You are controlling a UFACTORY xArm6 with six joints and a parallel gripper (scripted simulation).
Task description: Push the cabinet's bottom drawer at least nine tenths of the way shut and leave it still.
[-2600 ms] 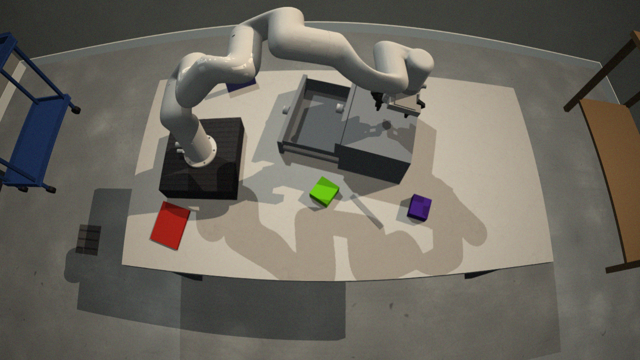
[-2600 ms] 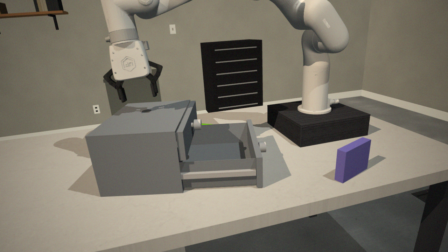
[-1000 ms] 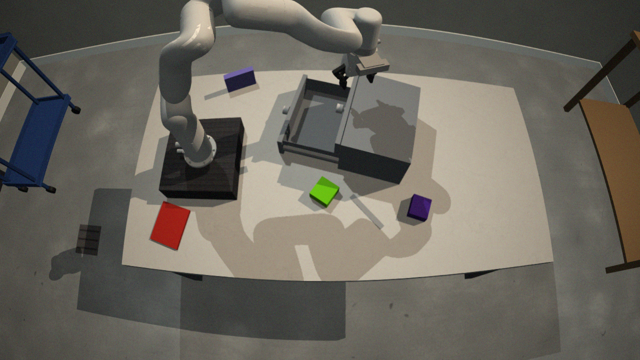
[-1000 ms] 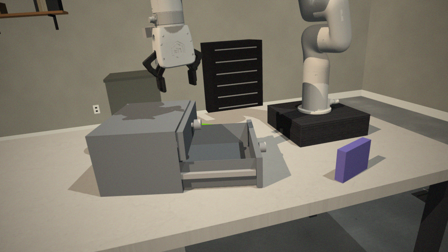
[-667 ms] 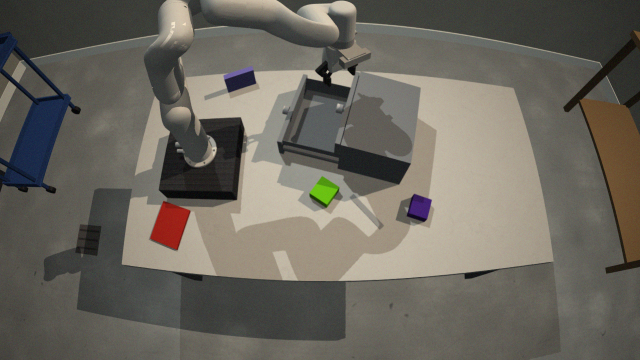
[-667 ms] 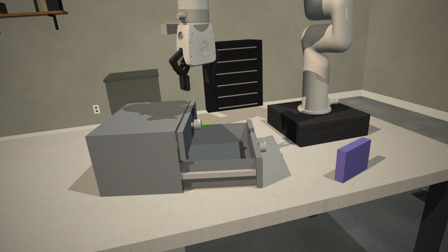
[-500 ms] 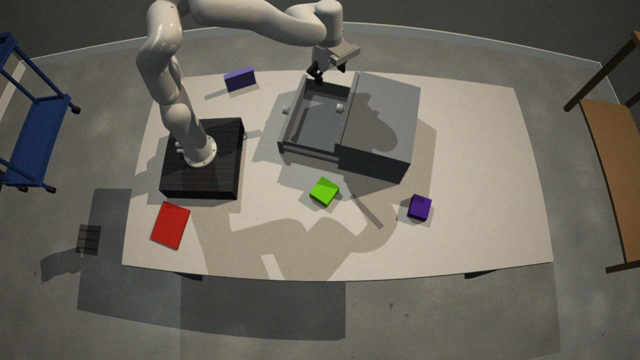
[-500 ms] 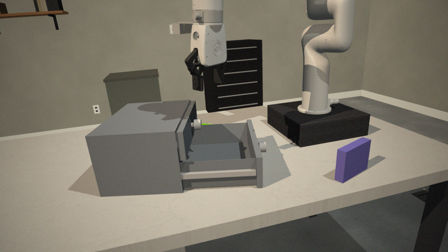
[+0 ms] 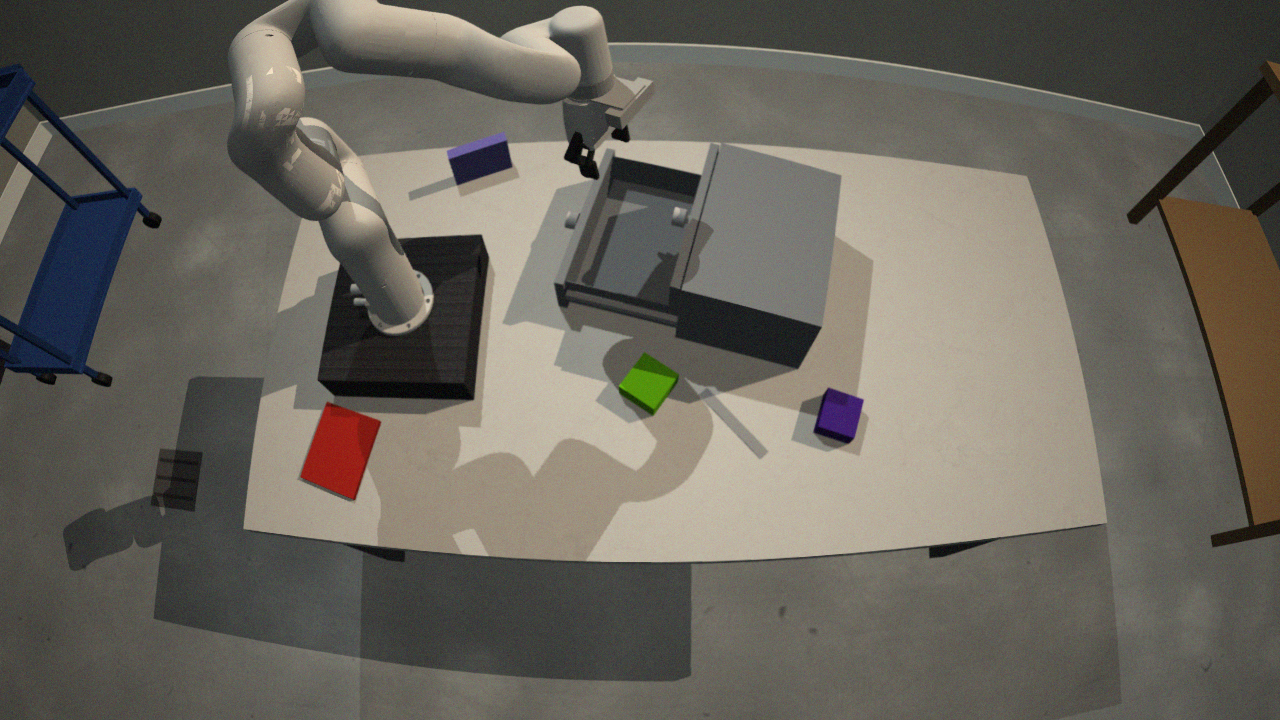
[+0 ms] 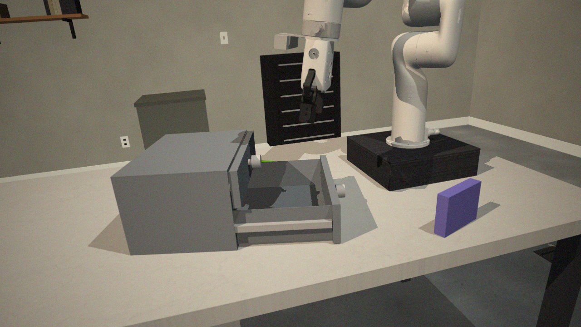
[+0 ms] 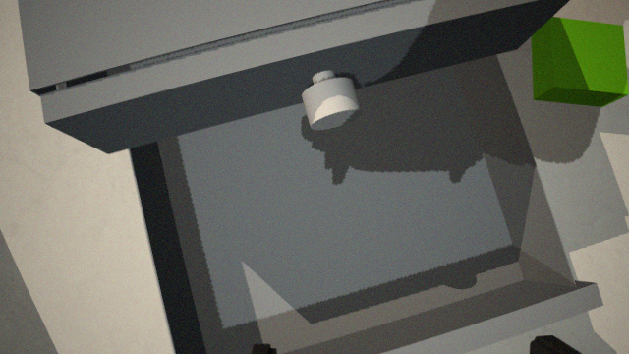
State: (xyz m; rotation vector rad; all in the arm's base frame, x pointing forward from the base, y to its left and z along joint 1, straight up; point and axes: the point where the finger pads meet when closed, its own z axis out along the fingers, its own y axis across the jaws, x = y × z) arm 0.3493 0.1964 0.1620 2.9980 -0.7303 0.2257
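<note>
The grey cabinet stands mid-table, and its bottom drawer is pulled far out toward the arm's base. The drawer's front panel carries a round knob, which also shows in the side view. The upper drawer is shut, with its own knob. My gripper is open and empty. It hangs well above the table near the far end of the drawer's front panel and touches nothing. The wrist view looks down into the empty drawer, with only the fingertips at the bottom edge.
A violet block stands near the far table edge, left of the gripper. A green cube, a purple cube and a flat red block lie on the near side. The arm's black base sits left of the drawer.
</note>
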